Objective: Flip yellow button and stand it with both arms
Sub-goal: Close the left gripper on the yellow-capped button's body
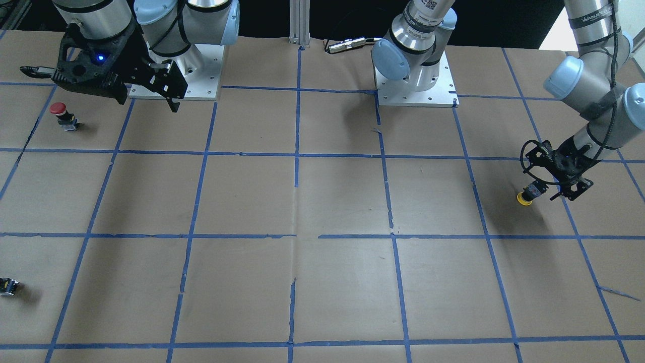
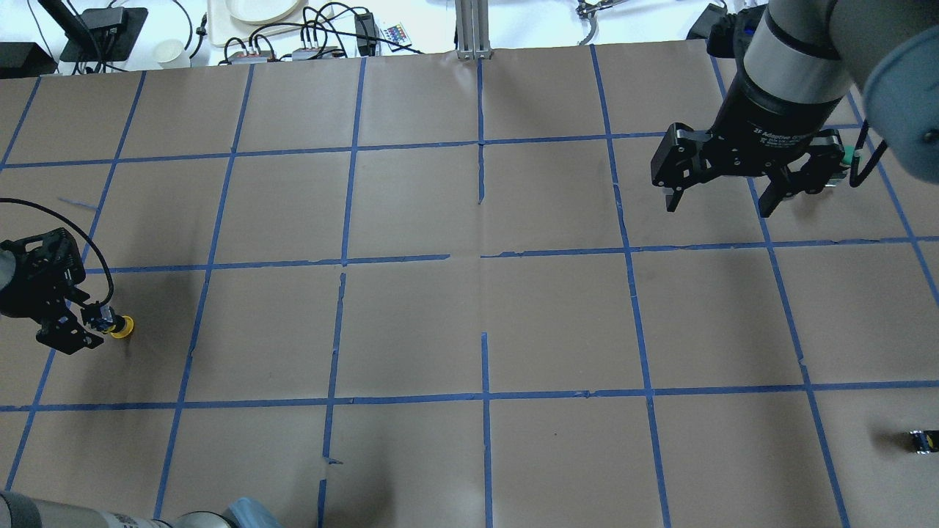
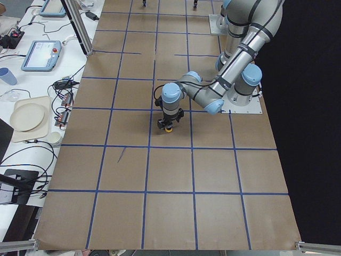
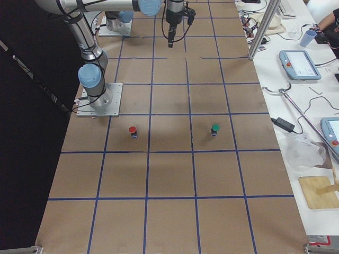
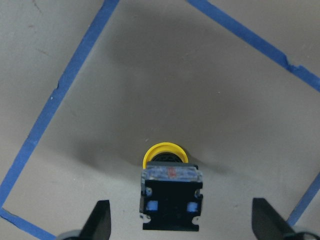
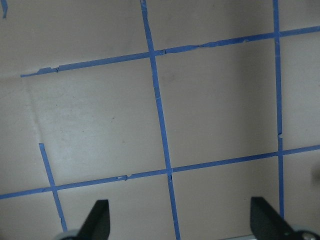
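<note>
Here the yellow button [image 5: 171, 197] is lying between the wide-spread left fingers [image 5: 101, 220], cap pointing away; the right fingers [image 2: 673, 194], equally wide, are hovering far off.

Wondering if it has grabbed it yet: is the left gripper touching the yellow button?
Apart. The left wrist view shows the yellow button between the left gripper's wide-open fingers, with bare table visible on either side of it.
</note>
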Motion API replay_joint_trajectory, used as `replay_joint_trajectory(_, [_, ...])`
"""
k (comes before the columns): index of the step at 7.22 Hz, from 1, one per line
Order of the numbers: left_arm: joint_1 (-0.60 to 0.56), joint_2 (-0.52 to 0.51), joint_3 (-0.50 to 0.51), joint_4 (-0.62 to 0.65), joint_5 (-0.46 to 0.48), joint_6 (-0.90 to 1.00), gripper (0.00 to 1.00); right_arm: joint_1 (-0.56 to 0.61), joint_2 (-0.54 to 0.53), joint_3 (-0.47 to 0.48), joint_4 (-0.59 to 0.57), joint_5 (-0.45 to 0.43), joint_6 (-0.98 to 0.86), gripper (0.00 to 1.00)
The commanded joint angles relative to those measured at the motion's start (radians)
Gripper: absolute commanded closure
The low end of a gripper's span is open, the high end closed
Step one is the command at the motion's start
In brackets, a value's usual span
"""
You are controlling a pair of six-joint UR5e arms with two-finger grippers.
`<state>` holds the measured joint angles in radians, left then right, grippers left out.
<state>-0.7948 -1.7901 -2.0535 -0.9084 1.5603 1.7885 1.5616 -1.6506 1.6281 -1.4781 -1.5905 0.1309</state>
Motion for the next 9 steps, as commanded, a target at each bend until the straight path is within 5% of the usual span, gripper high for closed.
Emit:
replay_joint_trajectory(1, [-0.003,-0.009,0.006,0.002,-0.003,0.012,0.15,-0.002,0.002,-0.001,-0.001,0.001,-0.004,0.0])
replay_joint_trajectory(7, [-0.017,0.021,0.009,0.002,-0.009,0.014,0.89,-0.002,-0.009,0.001,-0.004,0.007,0.004,0.0])
replay_joint_trajectory(9, [-0.102,0.119,0.01,-0.019,-0.042,-0.023,0.89,0.0,-0.008,0.001,0.012,0.0,-0.002,0.0])
